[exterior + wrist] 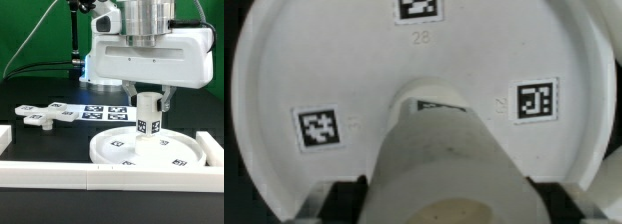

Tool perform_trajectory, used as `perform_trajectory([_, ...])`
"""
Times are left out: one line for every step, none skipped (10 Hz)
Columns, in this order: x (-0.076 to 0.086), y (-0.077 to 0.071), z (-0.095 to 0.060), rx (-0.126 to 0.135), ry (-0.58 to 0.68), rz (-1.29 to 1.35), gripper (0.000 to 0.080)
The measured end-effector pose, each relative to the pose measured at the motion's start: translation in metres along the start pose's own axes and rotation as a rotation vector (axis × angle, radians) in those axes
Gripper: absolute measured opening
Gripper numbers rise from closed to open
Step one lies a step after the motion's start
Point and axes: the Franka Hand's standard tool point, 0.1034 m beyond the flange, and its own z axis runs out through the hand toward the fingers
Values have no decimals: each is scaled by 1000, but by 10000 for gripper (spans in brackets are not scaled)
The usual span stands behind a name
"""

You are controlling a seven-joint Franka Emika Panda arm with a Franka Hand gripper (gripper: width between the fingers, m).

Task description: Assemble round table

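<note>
Closest to the wrist camera is the short thick post [438, 150], with a dark finger [345, 197] pressed against each flank. So the gripper [149, 101] is pinching the post by its upper end and holding it upright. The post's lower end meets the large rimmed disc [108, 150] at about the middle, among the disc's small tags. That disc lies flat on the black table [40, 145], just behind the white border rail [100, 176]. Beyond the disc lies the marker board [108, 110]. Toward the exterior view's left, well apart from the gripper, the cross-shaped piece [45, 116] stands on its short stem.
</note>
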Motion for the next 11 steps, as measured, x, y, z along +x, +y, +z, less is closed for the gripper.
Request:
perform_trajectory([0,0,0,2,-2,42,409])
perform_trajectory([-1,0,0,5,-6,117,409])
perform_trajectory([-1,0,0,7,-9,164,409])
perform_trajectory([-2,-1,1,7,-10,199,409])
perform_trajectory([-2,-1,1,16,-19,287,409])
perform_trajectory([0,2,1,49,-31,419,409])
perform_trajectory([1,4,1,76,-38,512,409])
perform_trajectory([1,5,2,105,-56,641,409])
perform_trajectory([1,5,2,118,-67,722,409])
perform_trajectory([0,4,2,126,-77,765,409])
perform_trajectory([0,3,2,134,-92,832,409])
